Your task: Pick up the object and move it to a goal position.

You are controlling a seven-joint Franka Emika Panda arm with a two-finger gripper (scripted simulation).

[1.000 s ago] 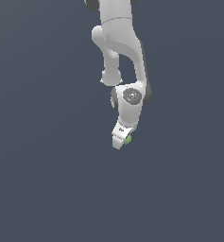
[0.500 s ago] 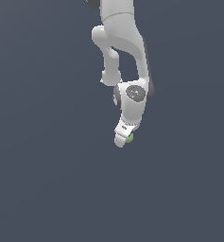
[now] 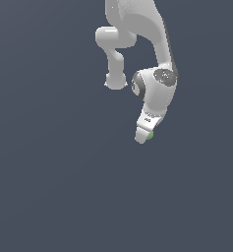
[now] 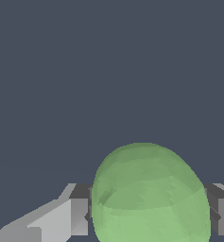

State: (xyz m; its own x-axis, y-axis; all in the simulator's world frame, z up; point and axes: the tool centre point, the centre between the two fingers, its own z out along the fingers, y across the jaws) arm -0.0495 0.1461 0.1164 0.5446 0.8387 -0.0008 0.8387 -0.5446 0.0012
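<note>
The object is a small light-green ball (image 3: 150, 135). In the exterior view only a sliver of it shows at the tip of the white gripper (image 3: 143, 138), which hangs from the white arm against a plain dark grey background. In the wrist view the ball (image 4: 149, 194) fills the space between the two grey fingers (image 4: 75, 215), which press on it from both sides. The gripper (image 4: 149, 217) is shut on the ball. The lower part of the ball is cut off by the bottom edge of the wrist view.
The white arm (image 3: 155, 88) reaches down from the top of the exterior view. Around it there is only a flat dark grey background, with no other object or edge showing.
The arm and gripper have shifted towards the exterior view's right and slightly up, carrying the ball. The grip on the ball looks unchanged.
</note>
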